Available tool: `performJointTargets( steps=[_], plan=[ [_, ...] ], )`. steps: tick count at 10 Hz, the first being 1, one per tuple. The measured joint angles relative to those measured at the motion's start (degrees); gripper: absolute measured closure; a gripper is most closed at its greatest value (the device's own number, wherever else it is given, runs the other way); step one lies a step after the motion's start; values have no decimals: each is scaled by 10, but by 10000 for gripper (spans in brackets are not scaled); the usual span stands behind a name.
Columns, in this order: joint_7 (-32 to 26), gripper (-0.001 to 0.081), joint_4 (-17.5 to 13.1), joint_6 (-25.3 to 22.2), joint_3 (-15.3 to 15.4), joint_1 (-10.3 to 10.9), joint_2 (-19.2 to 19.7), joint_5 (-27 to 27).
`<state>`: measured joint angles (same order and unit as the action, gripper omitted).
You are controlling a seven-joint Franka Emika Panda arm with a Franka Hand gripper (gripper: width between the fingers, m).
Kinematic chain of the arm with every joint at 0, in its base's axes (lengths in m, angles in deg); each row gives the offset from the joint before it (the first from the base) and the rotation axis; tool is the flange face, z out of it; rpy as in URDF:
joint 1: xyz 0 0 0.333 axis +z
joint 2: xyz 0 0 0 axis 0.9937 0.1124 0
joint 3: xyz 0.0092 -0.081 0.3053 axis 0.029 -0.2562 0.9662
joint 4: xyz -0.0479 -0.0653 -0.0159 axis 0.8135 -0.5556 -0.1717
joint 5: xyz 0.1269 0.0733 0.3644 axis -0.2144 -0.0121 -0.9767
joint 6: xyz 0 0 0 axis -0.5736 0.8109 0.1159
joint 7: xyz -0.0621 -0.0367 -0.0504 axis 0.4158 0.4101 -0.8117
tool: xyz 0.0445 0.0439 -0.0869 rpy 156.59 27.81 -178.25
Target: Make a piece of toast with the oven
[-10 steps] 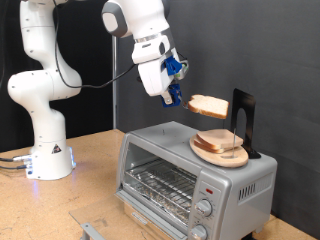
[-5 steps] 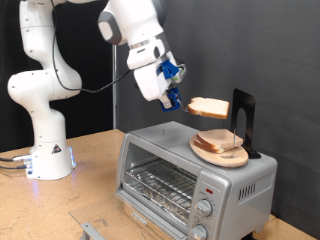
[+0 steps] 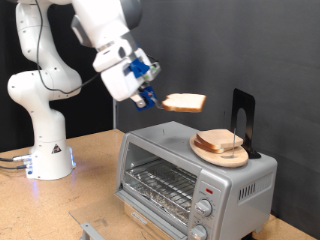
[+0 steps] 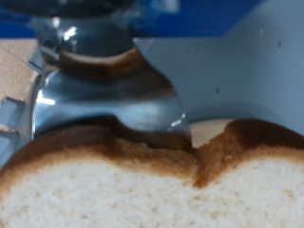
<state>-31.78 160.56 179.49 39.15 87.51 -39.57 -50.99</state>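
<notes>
Gripper (image 3: 150, 95) holding a metal utensil, which holds the piece of toast (image 3: 184, 101) at one crust edge; slice sticks out level toward the exterior view's right, held in mid-air above the oven (image 3: 195, 180), clear of the oven top, not touching anything else. Wrist view: toast (image 4: 152, 180) fills the lower frame w/ crust edge toward the fingers (image 4: 104, 90); exact contact line is too blurred to tell. Remaining bread slices (image 3: 218, 141) lie stacked on the round wooden plate (image 3: 220, 155), which sits on the oven top near its right end, just beside a black upright stand (image 3: 243, 120). Held slice is up and to the left of that pile, apart from it. Oven door open, wire rack visible inside, knobs (image 3: 205, 208) at right front. Open air around toast on all sides; open tabletop (image 3: 90, 195) left of the oven, robot base (image 3: 45, 160) at far left.
</notes>
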Motion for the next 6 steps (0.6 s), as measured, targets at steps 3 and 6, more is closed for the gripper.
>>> performJointTargets(
  steps=[3, 6],
  plan=[
    [-15, 394, 42, -23, -27, -25, -51, 15],
    [-28, 394, 66, -37, -43, -38, -81, 25]
  ],
)
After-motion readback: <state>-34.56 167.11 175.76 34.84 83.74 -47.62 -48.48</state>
